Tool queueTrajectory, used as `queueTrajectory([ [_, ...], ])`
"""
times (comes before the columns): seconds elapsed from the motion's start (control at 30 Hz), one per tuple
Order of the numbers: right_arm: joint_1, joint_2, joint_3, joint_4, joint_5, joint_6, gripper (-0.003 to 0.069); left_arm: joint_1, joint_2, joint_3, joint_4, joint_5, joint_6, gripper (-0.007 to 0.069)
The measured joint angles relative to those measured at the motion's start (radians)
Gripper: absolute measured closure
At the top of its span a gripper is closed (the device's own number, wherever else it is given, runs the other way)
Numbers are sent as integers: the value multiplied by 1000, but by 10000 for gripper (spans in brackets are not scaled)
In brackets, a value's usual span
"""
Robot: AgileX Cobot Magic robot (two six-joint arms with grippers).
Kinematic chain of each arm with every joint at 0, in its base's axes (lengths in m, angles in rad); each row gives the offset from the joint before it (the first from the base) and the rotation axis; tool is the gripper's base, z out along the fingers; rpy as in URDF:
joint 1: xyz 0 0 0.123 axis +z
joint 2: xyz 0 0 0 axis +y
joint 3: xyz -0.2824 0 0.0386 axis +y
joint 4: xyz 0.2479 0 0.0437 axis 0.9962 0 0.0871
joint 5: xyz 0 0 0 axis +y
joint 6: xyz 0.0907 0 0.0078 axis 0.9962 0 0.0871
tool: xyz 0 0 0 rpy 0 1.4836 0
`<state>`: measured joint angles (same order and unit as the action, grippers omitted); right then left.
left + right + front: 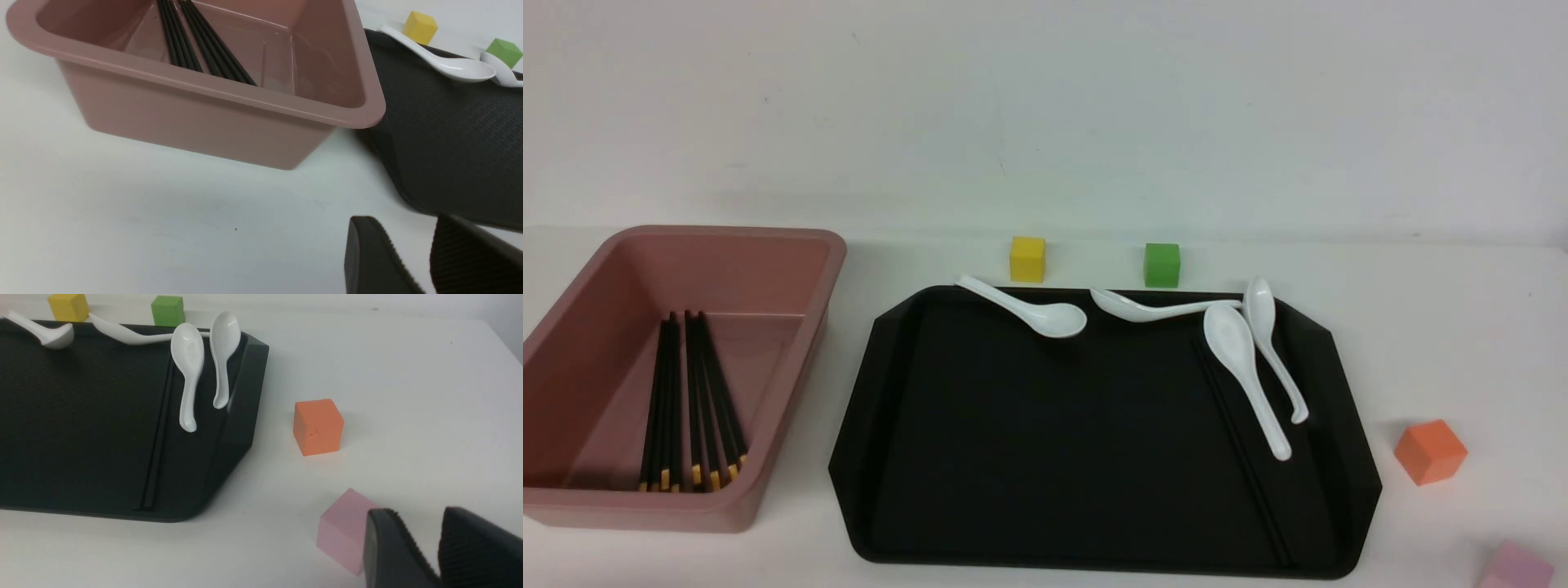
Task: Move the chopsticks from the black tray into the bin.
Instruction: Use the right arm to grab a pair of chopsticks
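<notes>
The black tray [1029,441] lies in the middle of the table. A pair of chopsticks [1241,449] rests on its right side, beside two white spoons, and shows as a thin line [157,449] in the right wrist view. The pink bin [727,237] at the left holds several chopsticks [690,400], also seen in the left wrist view [212,53]. My left gripper [404,228] hangs open over bare table near the bin [196,118] and the tray corner [449,139]. My right gripper [414,516] is open, empty, right of the tray [73,428]. Neither gripper shows in the front view.
Several white spoons [1241,359] lie along the tray's far and right edges. A yellow cube [1027,259] and a green cube [1161,265] stand behind the tray. An orange cube [318,426] and a pink cube [345,531] sit on the table to its right, the pink one close beside my right fingers.
</notes>
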<state>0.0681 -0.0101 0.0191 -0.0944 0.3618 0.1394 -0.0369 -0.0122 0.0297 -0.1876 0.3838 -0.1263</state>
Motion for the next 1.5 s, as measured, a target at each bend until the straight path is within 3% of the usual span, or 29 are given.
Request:
queueTrajectory([
  [0.3,0,0,0,-17,-9,13,432,0,0,0,0,0,0,386],
  [0.37,0,0,4,35,-40,77,430,0,0,0,0,0,0,386],
  [0.5,0,0,5,297,-177,345,426,0,0,0,0,0,0,386],
  [0.53,0,0,5,310,-177,345,426,0,0,0,0,0,0,386],
  [0.57,0,0,5,443,-243,473,423,0,0,0,0,0,0,386],
  [0.83,0,0,5,516,-306,554,421,0,0,0,0,0,0,386],
  [0.97,0,0,5,562,-461,587,422,0,0,0,0,0,0,386],
  [1.07,0,0,-24,543,-540,587,456,0,0,0,0,0,0,386],
  [1.27,0,82,-249,324,-533,454,659,0,0,0,0,0,0,386],
  [1.37,0,191,-407,168,-362,362,670,0,0,0,0,0,0,386],
  [1.5,0,357,-573,27,-1,264,671,0,0,0,0,0,0,386],
])
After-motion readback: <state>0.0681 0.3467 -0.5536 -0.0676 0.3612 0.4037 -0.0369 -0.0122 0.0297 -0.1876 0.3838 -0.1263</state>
